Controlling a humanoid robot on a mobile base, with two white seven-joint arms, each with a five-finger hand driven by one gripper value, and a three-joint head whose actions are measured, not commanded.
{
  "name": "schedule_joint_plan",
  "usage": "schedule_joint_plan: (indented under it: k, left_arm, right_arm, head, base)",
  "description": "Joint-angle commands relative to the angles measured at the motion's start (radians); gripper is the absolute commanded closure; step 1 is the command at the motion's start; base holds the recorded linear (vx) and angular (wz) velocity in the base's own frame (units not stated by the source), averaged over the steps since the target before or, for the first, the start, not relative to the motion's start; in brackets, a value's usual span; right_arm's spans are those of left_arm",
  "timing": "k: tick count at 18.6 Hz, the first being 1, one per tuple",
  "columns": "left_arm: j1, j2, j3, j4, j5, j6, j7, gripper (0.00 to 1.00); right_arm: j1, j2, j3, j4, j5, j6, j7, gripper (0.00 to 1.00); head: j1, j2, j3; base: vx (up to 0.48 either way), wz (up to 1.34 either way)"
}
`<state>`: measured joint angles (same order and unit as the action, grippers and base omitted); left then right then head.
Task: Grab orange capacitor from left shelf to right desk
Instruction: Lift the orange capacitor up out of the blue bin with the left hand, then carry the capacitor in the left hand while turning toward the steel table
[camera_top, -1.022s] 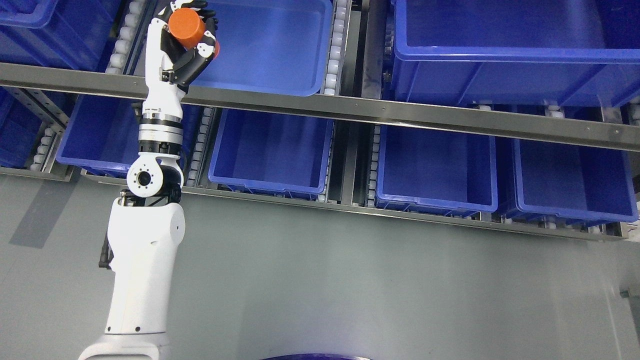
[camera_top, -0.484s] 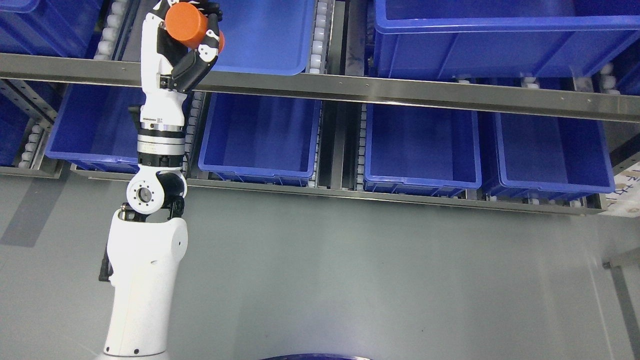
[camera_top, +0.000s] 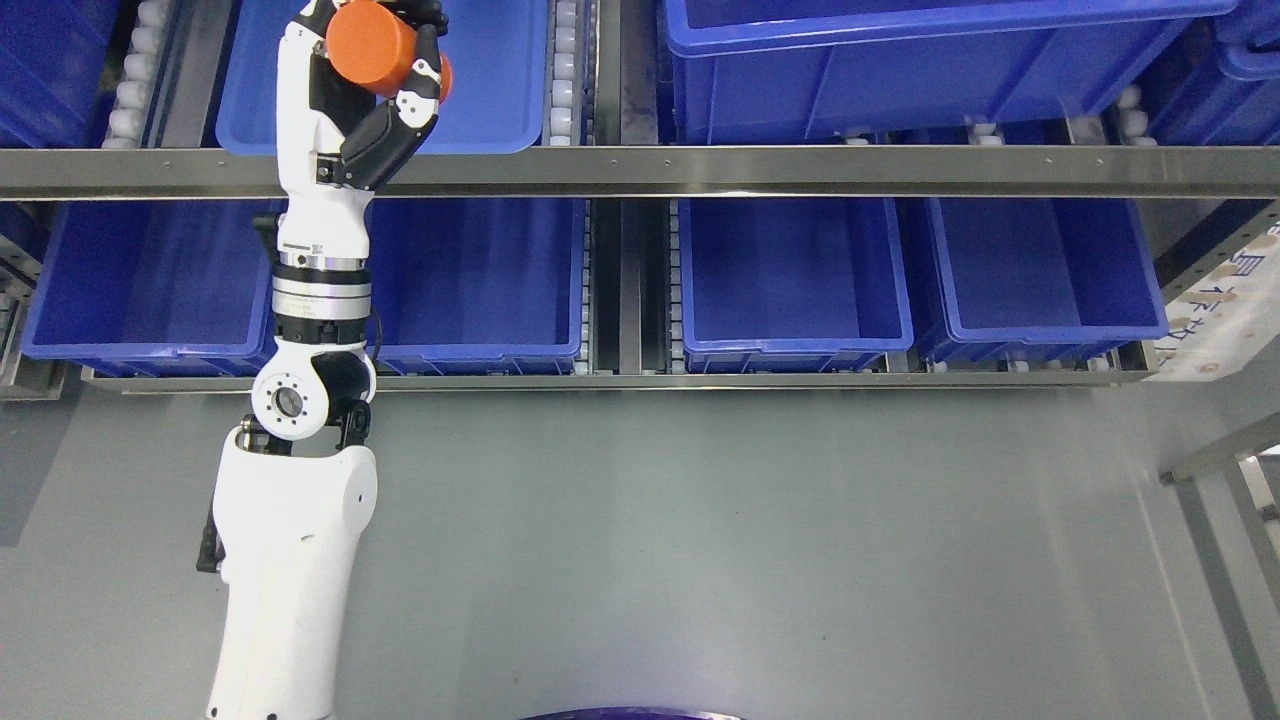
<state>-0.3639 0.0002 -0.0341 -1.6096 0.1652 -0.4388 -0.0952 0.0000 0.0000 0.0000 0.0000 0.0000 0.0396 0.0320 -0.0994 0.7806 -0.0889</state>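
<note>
My left hand (camera_top: 385, 60) is raised at the upper left, its black-and-white fingers curled around an orange cylindrical capacitor (camera_top: 372, 47). The hand holds it in front of a blue bin (camera_top: 490, 100) on the upper shelf level, above the steel shelf rail (camera_top: 700, 172). The white left forearm (camera_top: 290, 540) rises from the bottom edge. The right arm does not show.
Blue bins (camera_top: 790, 280) fill the lower shelf level, and a larger one (camera_top: 900, 70) sits upper right. Grey floor (camera_top: 750, 540) lies before the rack. A metal frame edge (camera_top: 1215, 480) shows at the right. A white printed sheet shows at the rack's right end.
The whole picture has shifted: the shelf has slid left and turned level, so the camera has moved. My left hand keeps its hold on the orange capacitor in much the same pose.
</note>
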Motion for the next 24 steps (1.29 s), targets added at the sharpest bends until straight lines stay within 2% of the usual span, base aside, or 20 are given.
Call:
schedule_joint_plan:
  k: [1,10,16,20,24]
  left_arm:
    - [0.003,0.017,-0.098,-0.039,0.000,-0.061,0.002,0.98]
    - [0.000,0.017,-0.156,-0.041,0.000,-0.083,0.002,0.98]
    - [0.005,0.017,-0.251,-0.041,0.000,-0.103,0.006,0.97]
    - [0.078,0.017,-0.318,-0.039,0.000,-0.101,0.006,0.97]
    - [0.138,0.017,-0.319,-0.039,0.000,-0.103,0.005,0.97]
  right_arm:
    - [-0.002,-0.017,-0.011,-0.034,0.005,0.000,0.000,0.00]
    - [-0.002,-0.017,-0.011,-0.034,0.005,0.000,0.000,0.00]
    - [-0.002,-0.017,-0.011,-0.034,0.005,0.000,0.000,0.00]
    - [-0.002,-0.017,-0.011,-0.034,0.005,0.000,0.000,0.00]
    - [-0.002,-0.017,-0.011,-0.034,0.005,0.000,0.000,0.00]
  head:
    - [0.0000,0.000,0.000]
    - [0.0000,0.000,0.000]
    - [0.0000,0.000,0.000]
    - [0.0000,0.000,0.000]
    - [0.0000,0.000,0.000]
  base:
    - [-0.019,-0.22]
    - [-0.013,-0.41]
    - [0.031,-0.72]
    - [0.083,-0.69]
    - [0.109,-0.59]
